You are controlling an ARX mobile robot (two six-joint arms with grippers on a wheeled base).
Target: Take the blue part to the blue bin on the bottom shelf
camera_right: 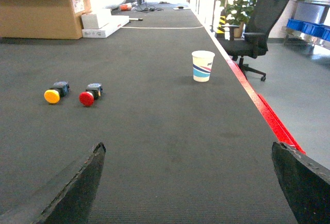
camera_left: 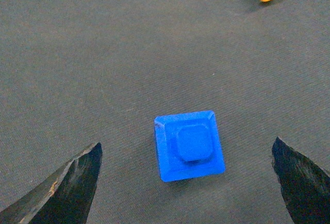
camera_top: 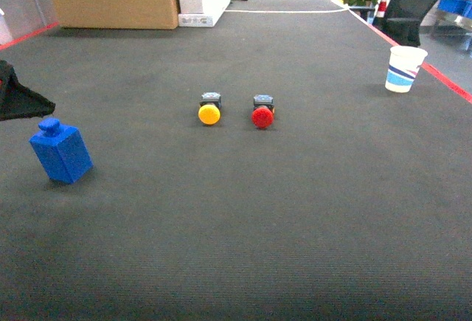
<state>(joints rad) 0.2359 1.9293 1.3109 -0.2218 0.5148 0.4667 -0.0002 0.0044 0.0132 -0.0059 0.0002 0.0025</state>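
We see a dark grey mat (camera_top: pixel 295 210). The blue part (camera_top: pixel 61 152), a block with a knob on top, stands near its left edge, tilted slightly. Our left gripper (camera_left: pixel 186 183) hangs above it, fingers spread wide on either side, touching nothing. Our right gripper (camera_right: pixel 188 183) is likewise spread and holds nothing. A yellow button (camera_top: pixel 209 114) and red button (camera_top: pixel 262 116) lie mid-mat, with a paper cup (camera_top: pixel 405 68) far right.

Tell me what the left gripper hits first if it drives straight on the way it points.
Most likely the blue part: it sits centred between the open fingers of the left gripper, just ahead, untouched. Exact gap is hard to judge.
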